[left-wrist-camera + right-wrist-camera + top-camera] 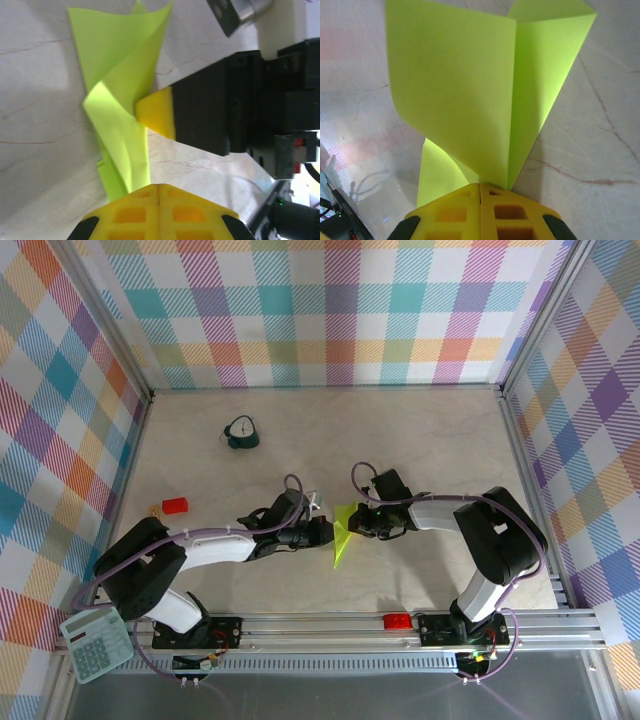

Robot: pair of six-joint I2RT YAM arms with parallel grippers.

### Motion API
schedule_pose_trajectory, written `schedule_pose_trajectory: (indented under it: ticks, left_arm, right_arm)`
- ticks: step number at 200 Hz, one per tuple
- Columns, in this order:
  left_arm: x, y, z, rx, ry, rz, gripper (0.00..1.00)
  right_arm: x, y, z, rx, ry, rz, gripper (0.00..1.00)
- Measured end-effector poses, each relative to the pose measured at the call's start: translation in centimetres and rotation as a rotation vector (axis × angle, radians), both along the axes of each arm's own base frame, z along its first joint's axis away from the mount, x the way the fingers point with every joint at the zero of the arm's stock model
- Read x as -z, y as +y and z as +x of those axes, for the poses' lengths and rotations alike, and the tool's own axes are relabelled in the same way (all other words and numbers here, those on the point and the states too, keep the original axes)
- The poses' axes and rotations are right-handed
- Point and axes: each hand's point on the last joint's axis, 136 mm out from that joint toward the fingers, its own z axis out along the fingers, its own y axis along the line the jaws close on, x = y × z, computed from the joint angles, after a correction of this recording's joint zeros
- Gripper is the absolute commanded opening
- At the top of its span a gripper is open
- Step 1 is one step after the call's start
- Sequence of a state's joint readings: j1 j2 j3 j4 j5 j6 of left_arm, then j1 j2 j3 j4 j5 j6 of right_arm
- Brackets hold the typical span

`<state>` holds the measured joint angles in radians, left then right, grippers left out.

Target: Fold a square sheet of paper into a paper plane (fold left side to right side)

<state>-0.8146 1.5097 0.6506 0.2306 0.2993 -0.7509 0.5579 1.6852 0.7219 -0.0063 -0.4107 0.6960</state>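
Note:
The lime sheet of paper lies mid-table between my two grippers, partly folded into a narrow shape with its point toward the near edge. In the right wrist view the paper rises straight from my right gripper, which is shut on its edge, one flap curling up. From the left wrist, that gripper's yellow fingertip presses into the buckled paper. My left gripper is shut, jaws meeting with nothing visible between them; the paper's lower end runs down behind its left fingertip. Seen from above, left gripper and right gripper flank the paper.
A small teal clock stands at the back left and a red block lies at the left. A calculator rests by the left arm's base. A red piece sits on the front rail. Checked walls enclose the table.

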Motion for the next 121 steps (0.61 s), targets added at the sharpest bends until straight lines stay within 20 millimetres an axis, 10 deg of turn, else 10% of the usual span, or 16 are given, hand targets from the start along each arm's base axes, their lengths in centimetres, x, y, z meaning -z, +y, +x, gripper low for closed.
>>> schedule_pose_trajectory:
  ticks: [121]
  left_arm:
    - [3.5,-2.4,-1.9,0.098,0.148,0.01,0.0]
  right_arm:
    - [0.0,0.1,-0.2,-0.007,0.015,-0.005,0.0]
